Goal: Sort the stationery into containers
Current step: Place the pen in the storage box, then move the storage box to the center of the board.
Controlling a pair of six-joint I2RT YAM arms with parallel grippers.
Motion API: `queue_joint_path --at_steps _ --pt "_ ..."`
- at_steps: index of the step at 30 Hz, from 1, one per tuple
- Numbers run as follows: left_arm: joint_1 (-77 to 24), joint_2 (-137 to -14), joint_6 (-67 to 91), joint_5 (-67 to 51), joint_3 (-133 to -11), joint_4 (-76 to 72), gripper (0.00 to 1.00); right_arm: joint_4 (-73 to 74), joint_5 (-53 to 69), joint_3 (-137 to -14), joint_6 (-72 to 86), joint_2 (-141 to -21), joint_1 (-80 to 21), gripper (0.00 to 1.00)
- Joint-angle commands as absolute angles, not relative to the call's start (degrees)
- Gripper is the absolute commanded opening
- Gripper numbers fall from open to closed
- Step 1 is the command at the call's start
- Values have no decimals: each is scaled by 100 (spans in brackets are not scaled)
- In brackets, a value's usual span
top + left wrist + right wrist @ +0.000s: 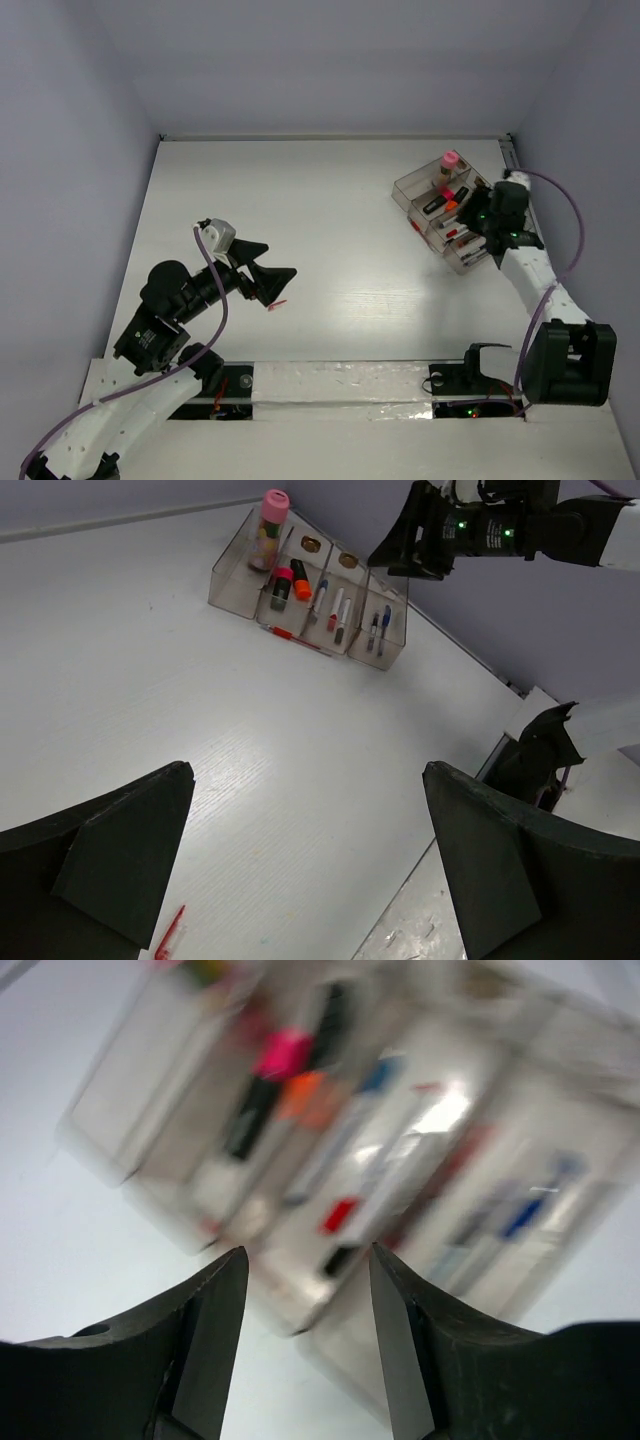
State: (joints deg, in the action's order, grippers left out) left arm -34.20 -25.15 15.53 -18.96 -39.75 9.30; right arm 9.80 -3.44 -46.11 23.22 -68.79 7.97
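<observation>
Tray point(408, 192): clear and divided, at the far right of the worktop point(330, 200). It is part-filled, with a pink-capped bottle point(451, 160) upright at its far end.
Right jaws: parted and empty, just above the tray.
Left jaws: wide apart and empty, at the near left over a loose red pen point(277, 303).
Technique: the right jaws should probably rise straight up, clear of the tray walls. The left jaws should close across the pen's shaft.
Writing: none legible.

Open across the middle of the desk point(340, 220), from the left gripper point(308, 780) to the organiser tray point(405, 195). Tight at the tray: right wall point(590, 110) close behind, right gripper point(308, 1260) hanging over the nearer end, pink-capped bottle point(450, 163) standing tall at the far end. Low on the desk, a loose red pen point(168, 932) beneath the left gripper and a second red pen point(295, 637) just beside the tray.
</observation>
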Motion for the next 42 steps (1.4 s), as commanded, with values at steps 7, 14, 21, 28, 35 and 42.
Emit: queue_joint_path --at_steps 7,14,21,28,35,42 --pt "-3454 -2584 1494 -1793 -4034 782 99 1642 361 -5317 1187 -7795 -1599 55" --pt "-3401 -2663 1485 -1837 -4034 765 99 2373 -1352 -5888 1160 -8692 -1784 55" --pt "-3349 -2760 1459 -1854 -4043 756 99 1996 -1968 -5959 1064 -9412 -1985 50" --pt "-3349 -2830 1459 -1854 -4043 756 99 1662 -2662 -5933 914 -9878 -2214 51" --pt "-3296 -2900 1459 -1881 -4034 747 99 1301 -3364 -5695 975 -9949 -2408 54" --pt "-3296 -2944 1450 -1916 -4034 747 99 1573 -3402 -5862 1116 -10221 -2479 64"
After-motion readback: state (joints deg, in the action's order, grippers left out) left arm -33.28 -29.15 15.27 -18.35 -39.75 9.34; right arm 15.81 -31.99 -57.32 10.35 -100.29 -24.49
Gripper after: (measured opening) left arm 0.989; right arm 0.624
